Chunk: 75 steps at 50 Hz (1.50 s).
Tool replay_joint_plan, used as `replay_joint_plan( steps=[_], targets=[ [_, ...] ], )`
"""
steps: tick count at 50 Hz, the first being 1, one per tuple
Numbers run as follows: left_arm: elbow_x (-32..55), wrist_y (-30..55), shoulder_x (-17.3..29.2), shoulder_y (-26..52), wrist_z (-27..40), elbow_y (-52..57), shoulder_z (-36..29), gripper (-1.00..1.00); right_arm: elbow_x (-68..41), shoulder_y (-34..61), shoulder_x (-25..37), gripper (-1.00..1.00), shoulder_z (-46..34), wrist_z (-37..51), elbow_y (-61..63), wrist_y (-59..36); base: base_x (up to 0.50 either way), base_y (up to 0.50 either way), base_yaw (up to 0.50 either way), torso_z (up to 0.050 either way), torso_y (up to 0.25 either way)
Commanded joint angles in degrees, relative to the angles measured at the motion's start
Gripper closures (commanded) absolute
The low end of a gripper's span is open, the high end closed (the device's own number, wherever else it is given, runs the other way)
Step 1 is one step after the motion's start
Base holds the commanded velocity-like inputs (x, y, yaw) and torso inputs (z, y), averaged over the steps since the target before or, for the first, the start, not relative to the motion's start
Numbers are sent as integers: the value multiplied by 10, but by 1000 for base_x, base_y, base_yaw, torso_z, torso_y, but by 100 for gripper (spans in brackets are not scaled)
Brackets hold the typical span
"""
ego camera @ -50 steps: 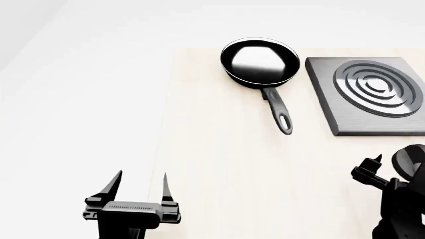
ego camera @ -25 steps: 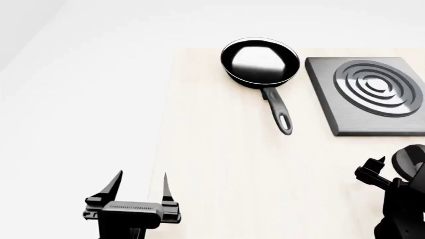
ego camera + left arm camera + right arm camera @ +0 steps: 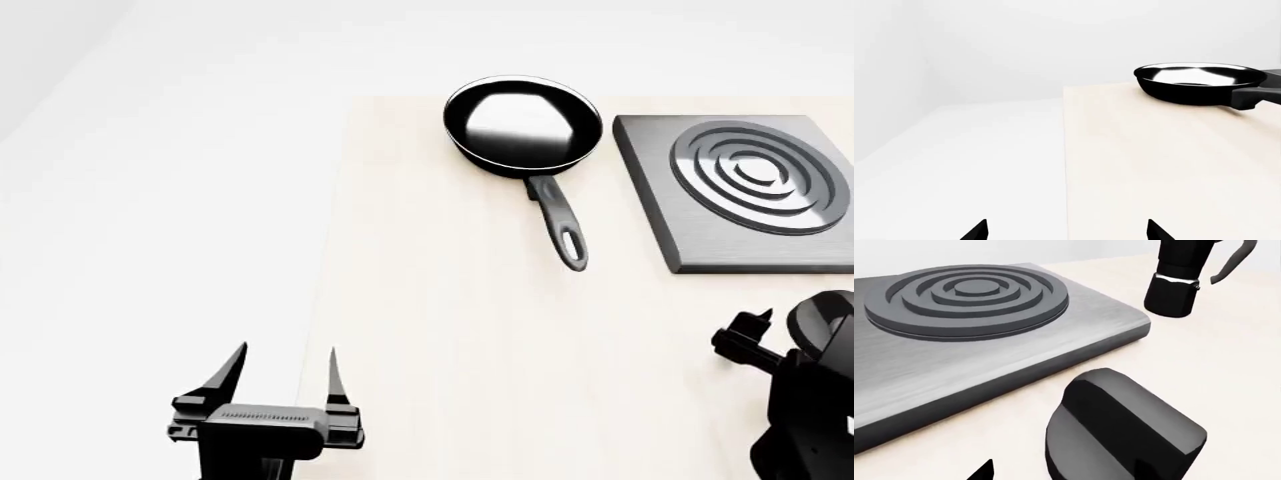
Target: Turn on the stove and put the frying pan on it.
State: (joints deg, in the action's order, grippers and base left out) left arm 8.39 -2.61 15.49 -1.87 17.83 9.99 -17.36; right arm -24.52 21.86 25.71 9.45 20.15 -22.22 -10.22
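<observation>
1. The right gripper (image 3: 755,335) sits at the lower right edge of the head view, mostly cut off; whether it is released or clenched cannot be told. In the right wrist view only one fingertip (image 3: 982,471) shows clearly, with the round black knob (image 3: 1121,432) close in front of it on the table (image 3: 1227,355).
2. The left gripper (image 3: 286,372) is released, prongs spread, grasping nothing, over the table's left edge.
3. The stove (image 3: 747,190) lies flat at the right, partly cropped by the head view; the knob rests just beside its front edge.
4. The frying pan (image 3: 523,125) stands on the table left of the stove, not on it, handle pointing toward the robot.
5. A moka pot (image 3: 1179,282), top cut off, stands beyond the stove's corner.
</observation>
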Motion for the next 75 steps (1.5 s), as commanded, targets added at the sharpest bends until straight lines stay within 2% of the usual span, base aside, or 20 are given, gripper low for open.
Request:
replay_joint_plan(
  steps=[1,26,52,75],
  targets=[
    [2,0,1,1,2,-1,-3,-100,3,10,7,-100,-1,1,-4,-5,0,0,0,0,0],
    [5,0,5,3,7,-1,-7,-100,-2,9,25,-100,8,9,4,-22,0,0,0,0,0],
    [7,-1,9,3,12,-2,-13,-100,7,41,21,-100,8,-1,-73,5,0,0,0,0,0],
    [7,-3,10,7,14,-10,-20,-100,7,53,25,-100,4,6,-61,-12,0,0,0,0,0]
  ],
)
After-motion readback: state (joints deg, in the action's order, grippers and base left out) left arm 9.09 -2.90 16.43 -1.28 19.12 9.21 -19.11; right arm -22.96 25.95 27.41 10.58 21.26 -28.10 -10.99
